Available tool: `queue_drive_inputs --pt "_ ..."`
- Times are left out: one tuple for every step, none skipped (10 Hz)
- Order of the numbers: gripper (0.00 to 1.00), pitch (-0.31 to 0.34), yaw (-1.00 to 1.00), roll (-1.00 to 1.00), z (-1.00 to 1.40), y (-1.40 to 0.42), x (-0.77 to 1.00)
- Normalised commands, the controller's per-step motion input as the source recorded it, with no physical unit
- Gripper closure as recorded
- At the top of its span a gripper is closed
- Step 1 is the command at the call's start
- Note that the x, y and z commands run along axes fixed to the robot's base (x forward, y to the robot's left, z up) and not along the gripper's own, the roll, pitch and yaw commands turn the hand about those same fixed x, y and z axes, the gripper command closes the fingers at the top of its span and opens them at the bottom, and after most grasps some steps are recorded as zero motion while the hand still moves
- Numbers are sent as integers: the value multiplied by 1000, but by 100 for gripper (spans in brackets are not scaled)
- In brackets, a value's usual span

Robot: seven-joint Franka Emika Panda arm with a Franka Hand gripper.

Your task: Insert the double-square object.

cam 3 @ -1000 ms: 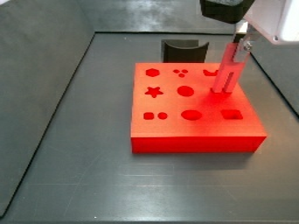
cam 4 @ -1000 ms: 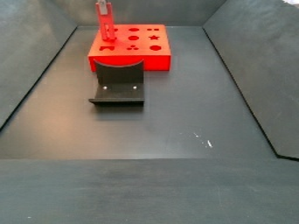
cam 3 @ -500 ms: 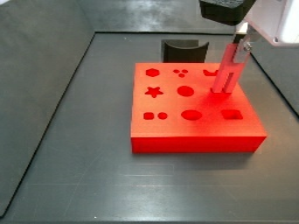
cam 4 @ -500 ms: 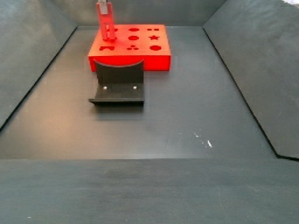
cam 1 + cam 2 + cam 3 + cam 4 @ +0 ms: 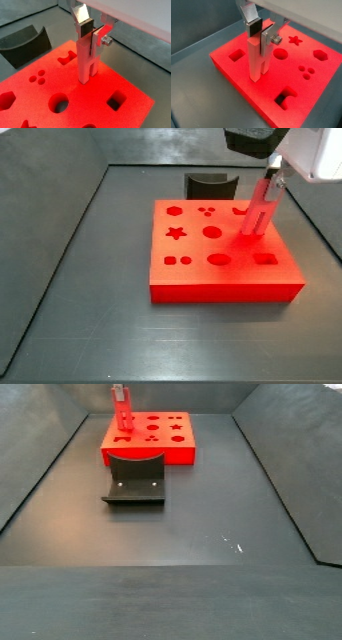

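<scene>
Over the red block in a wrist view, you see the gripper with its jaws pinching the top of the double-square object, one silver finger flat against the peg's upper end. The peg stands upright with its lower end on or in the block's top face; you cannot tell how deep it sits. A dark grey curved holder rests on the floor beyond the block's edge. Around the peg in a wrist view, you see the gripper clamped on the double-square object, which stands near one edge of the red block, among its shaped holes: a star, a hexagon, three small dots and others. Toward the far right corner of the counter in a side view, you find the gripper above the red block, holding the double-square object slightly tilted over the block's far right part, with the curved holder just behind the block. At the far end of the counter in a side view, the double-square object rises from the left far part of the red block; the gripper itself is barely in frame there. The curved holder sits just in front of the block, and the counter floor nearer you is dark grey.
</scene>
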Motion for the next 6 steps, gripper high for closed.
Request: queue_drive_inputs --pt "100 0 -54 101 -731 0 214" --pt "100 0 -66 136 -766 0 189" --pt "100 21 -83 153 -677 0 151" --pt "100 51 -77 181 -614 0 86" --pt "100 69 -63 153 -654 0 26" --pt "100 61 -120 70 -740 0 0"
